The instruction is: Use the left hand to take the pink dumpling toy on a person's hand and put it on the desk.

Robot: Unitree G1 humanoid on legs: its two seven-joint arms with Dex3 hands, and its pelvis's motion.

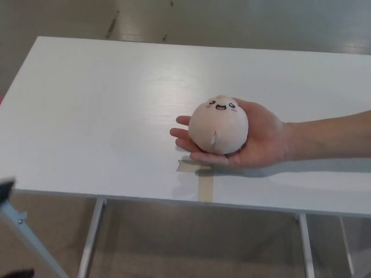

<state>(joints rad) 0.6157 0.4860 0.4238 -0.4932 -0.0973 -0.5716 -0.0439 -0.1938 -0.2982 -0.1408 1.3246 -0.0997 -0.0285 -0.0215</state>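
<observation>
The pink dumpling toy (218, 125), round with a small smiling face, rests on a person's upturned palm (264, 142) held just above the white desk (98, 104), right of the middle. The person's forearm comes in from the right edge. Only a dark, blurred bit of my left hand (5, 189) shows at the far left edge, below the desk's front edge and far from the toy. My right hand is out of the picture.
A strip of tan tape (203, 178) is stuck on the desk's front edge just under the person's fingers. Metal desk legs (90, 243) show below, and a light-blue slanted bar (29, 243) crosses the bottom left corner.
</observation>
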